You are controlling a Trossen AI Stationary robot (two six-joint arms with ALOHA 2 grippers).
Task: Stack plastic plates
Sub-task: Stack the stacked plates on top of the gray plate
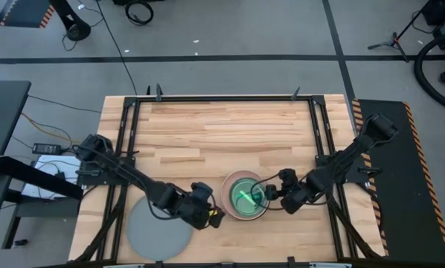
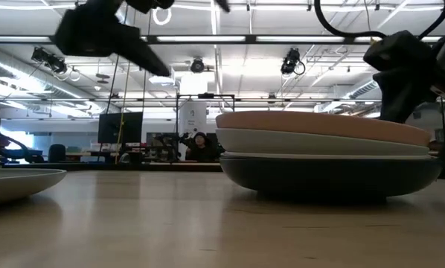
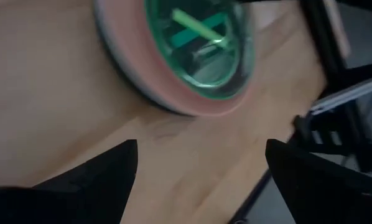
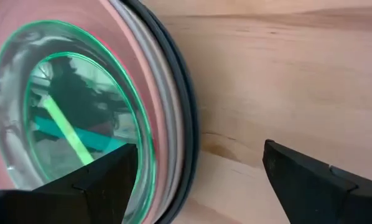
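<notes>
A stack of plates [image 1: 245, 195] sits near the table's near edge, right of centre. The low view shows a dark teal plate [image 2: 334, 175] at the bottom, a pale grey plate [image 2: 312, 141] above it and a salmon pink one [image 2: 319, 123] on top. A glossy teal-green plate [image 4: 68, 118] lies inside the pink one. The large grey plate [image 1: 159, 227] rests alone on the table at the near left. My left gripper [image 1: 211, 217] is open, just left of the stack and above the table. My right gripper [image 1: 271, 195] is open at the stack's right rim. My right gripper [image 4: 199, 149] comes at the stack's right rim [image 4: 183, 124] from the table's right, one finger [image 4: 93, 183] over the plates and the other over the bare table. Whether either finger touches the stack I cannot tell.
Black frame rails [image 1: 323, 149] run along the table's left, right and far sides. Bare wood [image 1: 222, 134] fills the middle and far part of the table. The table's near edge lies close in front of the stack and the grey plate.
</notes>
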